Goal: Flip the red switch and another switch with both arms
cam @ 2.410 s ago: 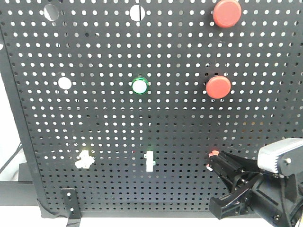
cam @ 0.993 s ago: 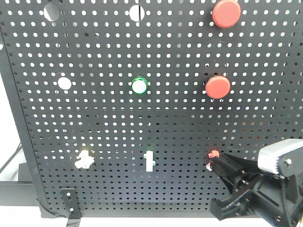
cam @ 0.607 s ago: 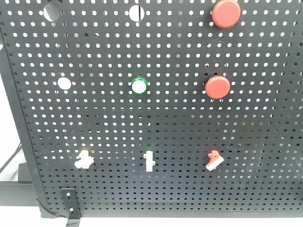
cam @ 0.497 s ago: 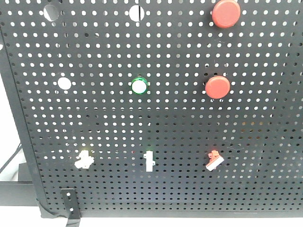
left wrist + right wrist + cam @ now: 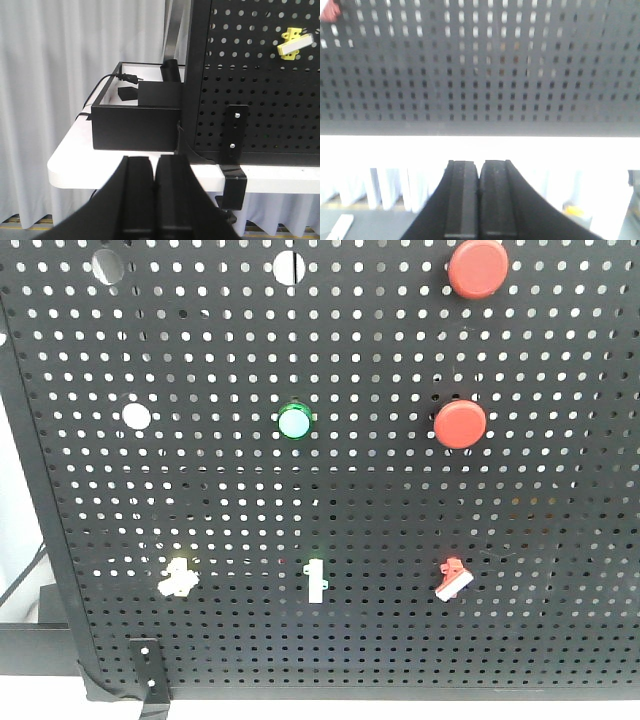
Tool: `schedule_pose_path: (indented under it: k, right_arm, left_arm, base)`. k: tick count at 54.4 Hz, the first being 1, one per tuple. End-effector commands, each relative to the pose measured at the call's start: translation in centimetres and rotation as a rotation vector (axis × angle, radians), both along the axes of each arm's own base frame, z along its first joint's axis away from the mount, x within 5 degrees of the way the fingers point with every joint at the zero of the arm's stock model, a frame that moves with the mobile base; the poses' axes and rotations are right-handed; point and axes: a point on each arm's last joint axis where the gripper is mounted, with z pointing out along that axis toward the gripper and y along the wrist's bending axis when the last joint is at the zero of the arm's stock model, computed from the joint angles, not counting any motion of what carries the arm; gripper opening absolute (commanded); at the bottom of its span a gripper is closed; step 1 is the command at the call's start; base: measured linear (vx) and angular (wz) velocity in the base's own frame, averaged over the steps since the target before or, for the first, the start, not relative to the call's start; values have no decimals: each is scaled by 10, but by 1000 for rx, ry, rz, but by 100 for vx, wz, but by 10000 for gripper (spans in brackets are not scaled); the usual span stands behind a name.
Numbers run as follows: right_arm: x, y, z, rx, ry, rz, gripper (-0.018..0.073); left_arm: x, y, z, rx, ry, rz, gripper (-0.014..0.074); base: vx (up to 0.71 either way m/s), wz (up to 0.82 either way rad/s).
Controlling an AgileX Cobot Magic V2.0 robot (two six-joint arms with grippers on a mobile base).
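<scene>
— Gone from the front view, that right arm: a moment ago its tool sat against the red switch (image 5: 452, 579), and now nothing black shows at the lower right of the pegboard (image 5: 560, 500).

— And the switch itself?

— It sits in the bottom row, right of the green toggle (image 5: 316, 580), with its white lever slanting down to the left. With the arm in the way earlier I can't compare its pose, so I'd only guess it has been flipped.

— Where is the right tool (image 5: 479, 200) now?

— Pulled back low. Its own camera shows the fingers pressed together, holding nothing, with the board's lower edge above and just a corner of red at the top left.

— So what's left?

— The yellow switch (image 5: 178, 578), I reckon. It sits at the left end of that same row, untouched as far as I can see. The left tool (image 5: 156, 200) is shut tight too, empty, hanging below the edge of the white surface (image 5: 75, 165); in its view the yellow switch (image 5: 295, 42) is up and to the right, well apart.

— Then the left arm has to climb.

— Up and right, yes, and meet the lever squarely; it's a small target.
</scene>
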Motion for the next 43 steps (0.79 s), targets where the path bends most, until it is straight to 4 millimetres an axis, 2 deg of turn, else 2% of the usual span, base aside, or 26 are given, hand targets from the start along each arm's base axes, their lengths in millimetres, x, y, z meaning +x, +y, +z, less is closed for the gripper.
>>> schedule_pose_path:
  k: [1, 43]
  right_arm:
    - [0, 0, 5, -18, -77, -2, -6]
    - [0, 0, 5, -18, -77, -2, -6]
  left_arm:
    - [0, 0, 2, -9, -70, -4, 3]
    - [0, 0, 2, -9, -70, -4, 3]
  base:
    - [0, 0]
    - [0, 0]
